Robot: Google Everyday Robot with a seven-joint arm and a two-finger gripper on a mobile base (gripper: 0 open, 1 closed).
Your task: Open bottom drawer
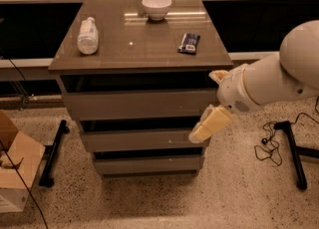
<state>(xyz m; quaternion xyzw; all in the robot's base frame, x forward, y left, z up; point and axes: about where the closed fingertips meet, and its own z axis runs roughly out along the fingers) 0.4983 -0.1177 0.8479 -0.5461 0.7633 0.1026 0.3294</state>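
A grey cabinet with three drawers stands in the middle of the view. The bottom drawer (148, 164) is lowest and looks closed, flush with the drawers above. My gripper (203, 130) hangs from the white arm (269, 81) at the right. It points down and left in front of the right end of the top drawer, above the bottom drawer's right end.
On the cabinet top (134, 44) lie a plastic bottle (87, 36), a white bowl (156, 7) and a dark snack packet (189, 43). A cardboard box (12, 163) sits on the floor at the left. A black stand leg (291, 153) and cable (268, 146) lie at the right.
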